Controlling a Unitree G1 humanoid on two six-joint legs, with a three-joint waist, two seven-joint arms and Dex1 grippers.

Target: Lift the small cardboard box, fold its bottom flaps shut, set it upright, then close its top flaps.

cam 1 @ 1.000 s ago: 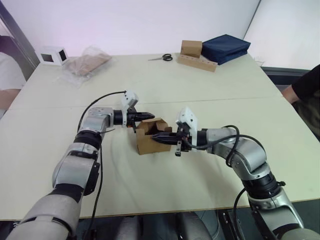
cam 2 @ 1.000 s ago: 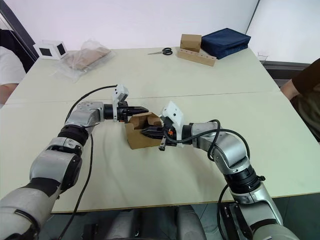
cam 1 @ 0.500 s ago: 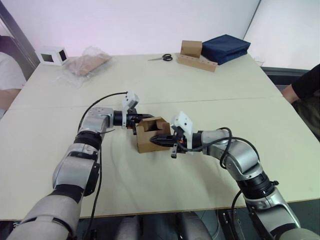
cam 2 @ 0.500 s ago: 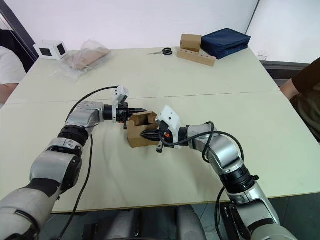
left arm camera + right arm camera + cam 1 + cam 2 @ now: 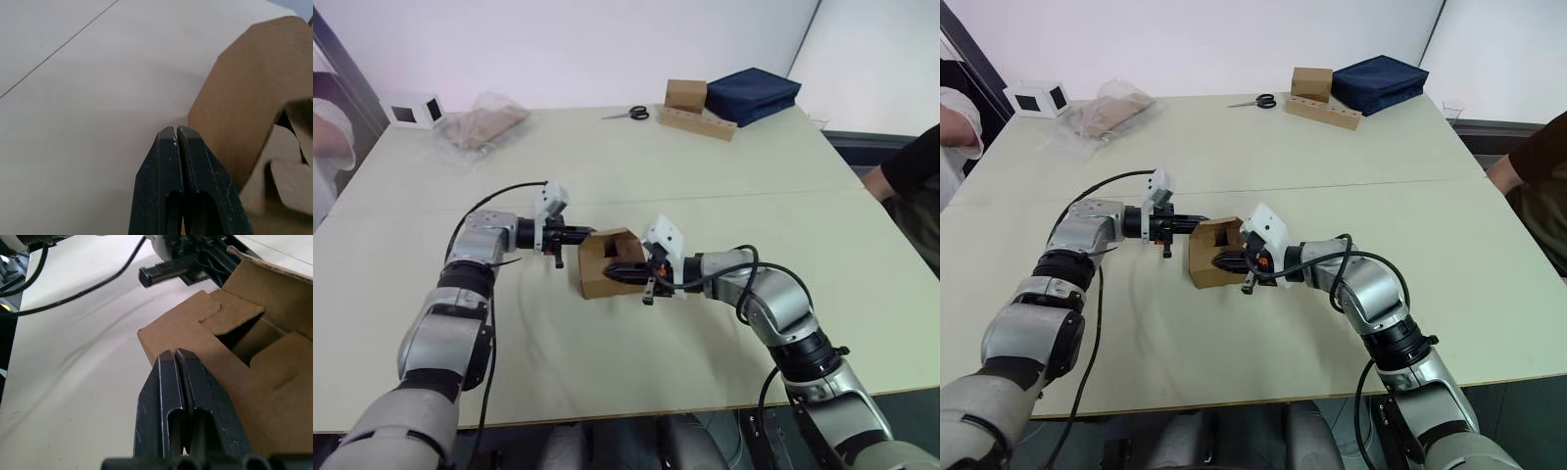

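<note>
Pale cream surface [image 5: 724,147] fills my head views, made of two slabs meeting at a seam, with white walls behind. At its far edge I see a white cube with a dark window [image 5: 414,110], a crumpled plastic bag [image 5: 481,121], scissors [image 5: 630,114], a brown block on a long cardboard strip [image 5: 697,109] and a folded navy cloth [image 5: 753,92]. A person's arm [image 5: 906,168] shows at the right edge, another person [image 5: 333,147] at the left. The small cardboard box [image 5: 608,263] sits near mid-surface, top flaps partly open. My left tool [image 5: 583,235], fingers pressed together, points at its left side. My right tool [image 5: 619,275], also pinched together, lies against its front right wall.
</note>
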